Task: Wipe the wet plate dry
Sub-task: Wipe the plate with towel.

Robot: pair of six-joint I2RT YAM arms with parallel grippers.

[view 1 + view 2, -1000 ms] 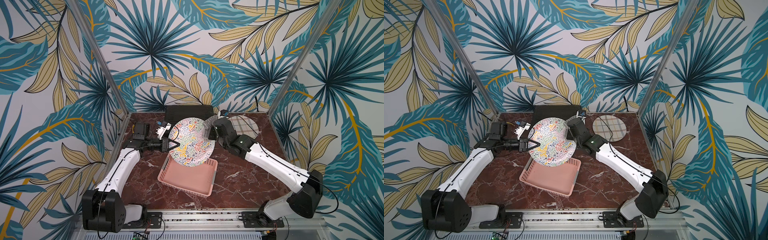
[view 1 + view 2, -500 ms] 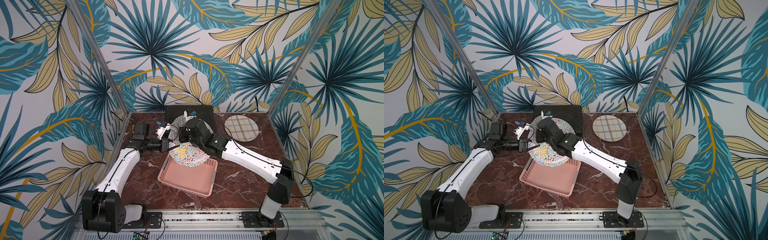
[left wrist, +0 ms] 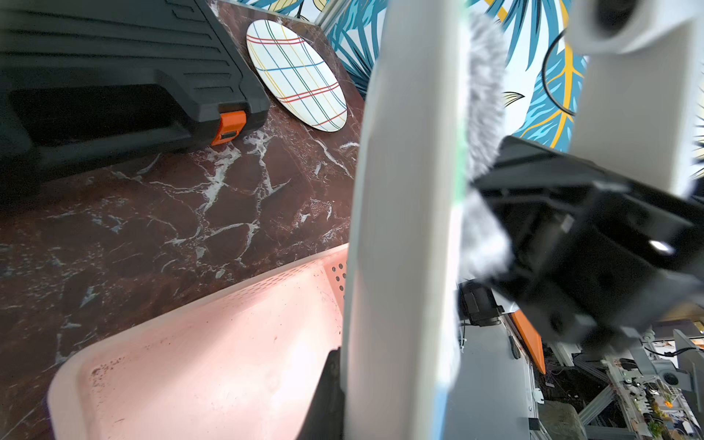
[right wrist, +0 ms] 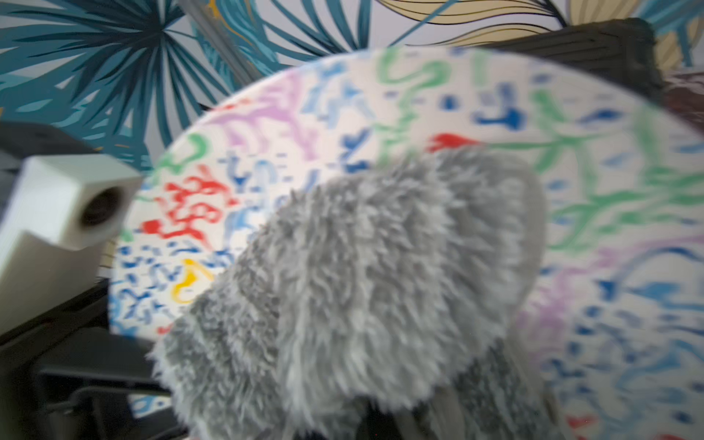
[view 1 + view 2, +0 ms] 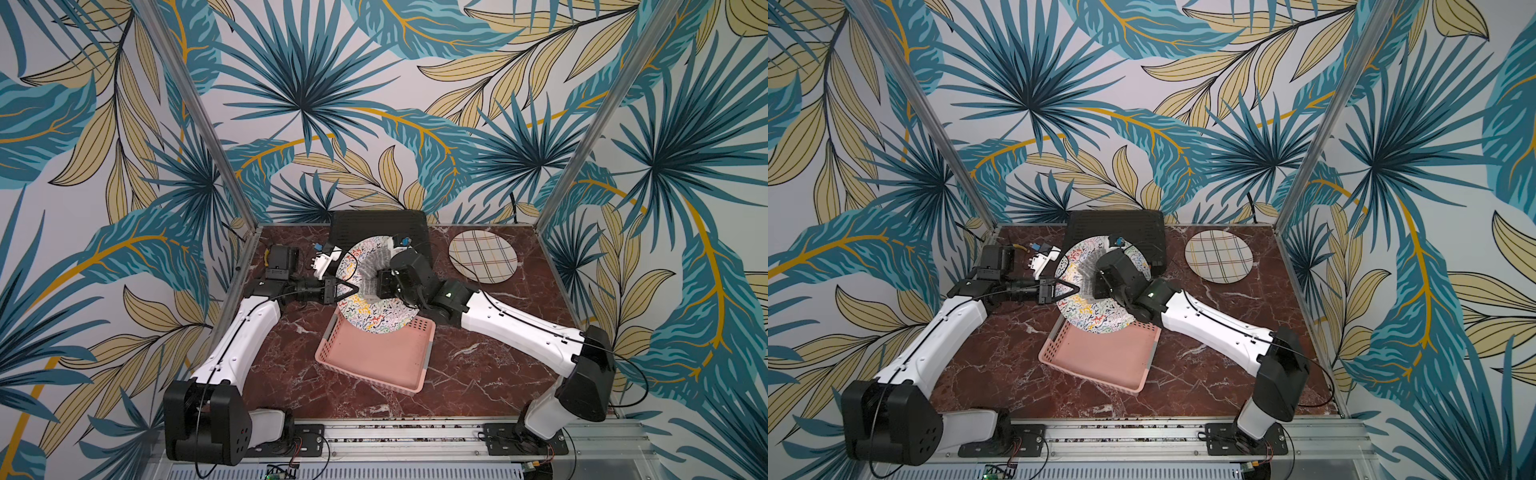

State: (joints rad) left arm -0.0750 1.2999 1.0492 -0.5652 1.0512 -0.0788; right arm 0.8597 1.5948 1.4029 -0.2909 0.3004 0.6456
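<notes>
Plate (image 5: 374,320) rim pinched in left hand (image 5: 354,288); right hand (image 5: 377,286) clamps cloth (image 4: 362,285) against its face

Top views look down; wrist views hug the plate (image 4: 609,171).

Both arms reach inward, nearly meeting.
Left gripper (image 5: 348,288) clamped, forearm level; right gripper (image 5: 379,285) clamped, wrist bent.
</notes>
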